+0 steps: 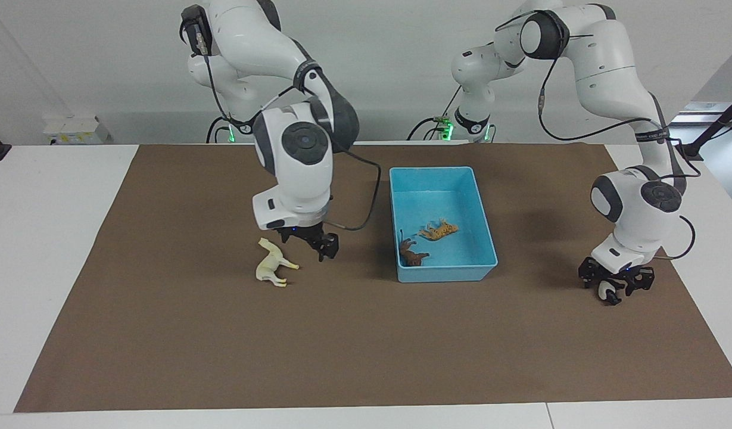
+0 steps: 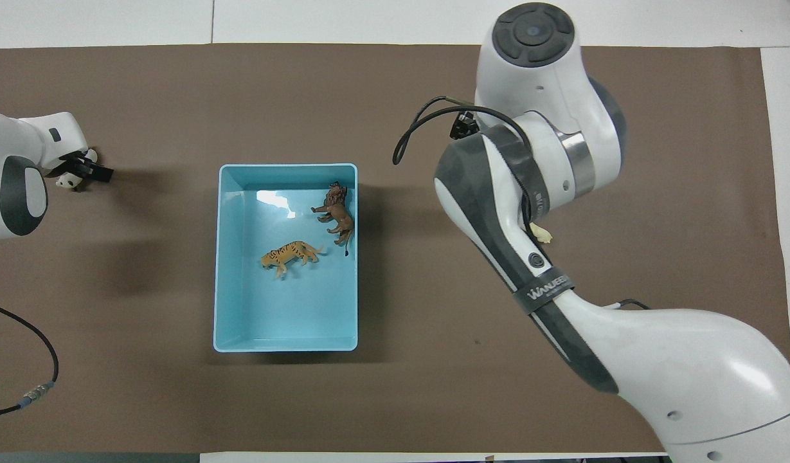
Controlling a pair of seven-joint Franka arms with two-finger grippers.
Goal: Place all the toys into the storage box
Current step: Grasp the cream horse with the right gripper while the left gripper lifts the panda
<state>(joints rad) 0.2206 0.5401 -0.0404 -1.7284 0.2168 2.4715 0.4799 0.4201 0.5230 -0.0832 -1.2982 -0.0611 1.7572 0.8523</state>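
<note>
White table (image 1: 44, 250), most of its top covered by a brown mat (image 1: 223, 345); bare white margins show at both ends and along the edge farthest from the robots. A seam (image 1: 547, 415) splits the tabletop on that edge. Plain pale wall (image 1: 389, 53) at the robots' side. Small white box (image 1: 74, 129) by the wall at the right arm's end. Black stands (image 1: 714, 128) at the left arm's end. Light even, soft shadows on the mat.
</note>
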